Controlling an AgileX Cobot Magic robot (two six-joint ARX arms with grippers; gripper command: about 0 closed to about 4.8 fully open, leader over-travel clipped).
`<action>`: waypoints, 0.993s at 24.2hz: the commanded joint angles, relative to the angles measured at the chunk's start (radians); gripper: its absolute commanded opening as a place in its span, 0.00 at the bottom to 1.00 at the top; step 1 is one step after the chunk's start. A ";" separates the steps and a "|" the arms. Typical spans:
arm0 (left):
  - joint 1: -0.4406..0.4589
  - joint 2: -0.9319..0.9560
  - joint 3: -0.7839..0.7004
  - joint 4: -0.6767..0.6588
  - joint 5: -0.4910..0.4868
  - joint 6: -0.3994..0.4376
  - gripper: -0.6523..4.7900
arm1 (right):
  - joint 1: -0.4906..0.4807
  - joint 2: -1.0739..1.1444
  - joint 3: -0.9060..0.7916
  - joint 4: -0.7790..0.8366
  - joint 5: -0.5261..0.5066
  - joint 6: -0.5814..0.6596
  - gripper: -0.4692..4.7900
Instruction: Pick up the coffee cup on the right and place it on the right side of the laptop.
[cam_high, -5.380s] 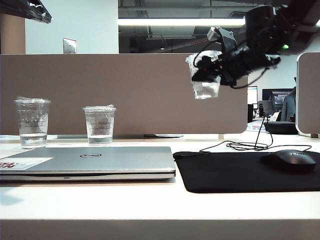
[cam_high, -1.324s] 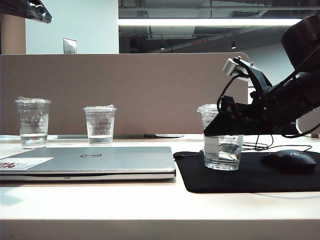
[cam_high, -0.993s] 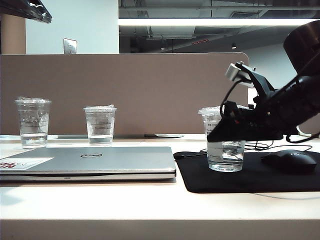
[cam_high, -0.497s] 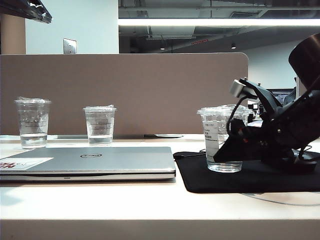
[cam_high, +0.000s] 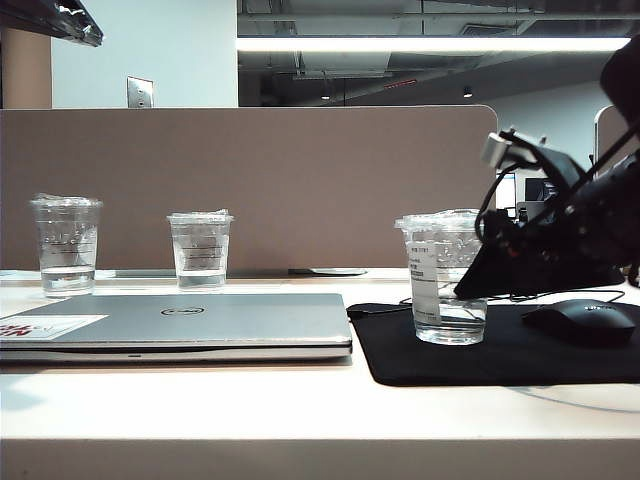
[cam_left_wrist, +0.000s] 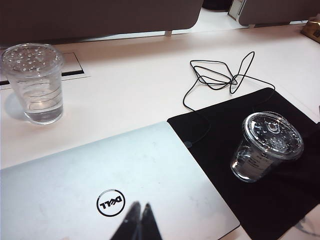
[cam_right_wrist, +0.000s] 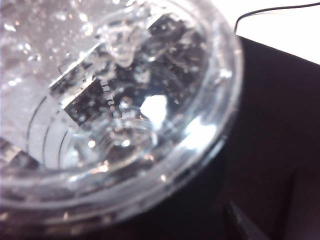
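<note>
The coffee cup (cam_high: 436, 272), clear with a lid and a white label strip, stands upright on the black mouse pad (cam_high: 450, 362), just right of the closed silver laptop (cam_high: 200, 320). My right gripper (cam_high: 470, 286) is open and sits at the cup's right side, low over the pad. In the right wrist view the cup's lid (cam_right_wrist: 115, 100) fills most of the picture and one dark fingertip (cam_right_wrist: 241, 226) shows beside it. My left gripper (cam_left_wrist: 139, 214) is shut and empty, hovering over the laptop lid (cam_left_wrist: 75, 185). The cup (cam_left_wrist: 267, 145) also shows there on the pad.
Two ridged clear cups (cam_high: 66, 245) (cam_high: 199, 250) stand behind the laptop, before the brown partition (cam_high: 300, 180). A black mouse (cam_high: 580, 322) lies on the pad's right part. A looped black cable (cam_left_wrist: 220, 77) lies on the white desk behind the pad.
The right arm lowered the cup onto the mouse pad, let go of it, and the gripper has drawn back to the right. The cup stays standing. The left gripper has not moved.
</note>
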 joint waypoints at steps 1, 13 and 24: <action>0.000 -0.002 0.005 0.011 0.006 0.000 0.11 | 0.002 -0.047 0.003 -0.041 0.001 0.000 1.00; 0.000 -0.002 0.005 0.011 0.006 0.000 0.11 | 0.002 -0.394 0.004 -0.418 0.019 0.008 0.07; 0.000 -0.002 0.005 0.011 0.006 0.000 0.11 | -0.001 -0.889 -0.029 -0.586 0.146 0.008 0.08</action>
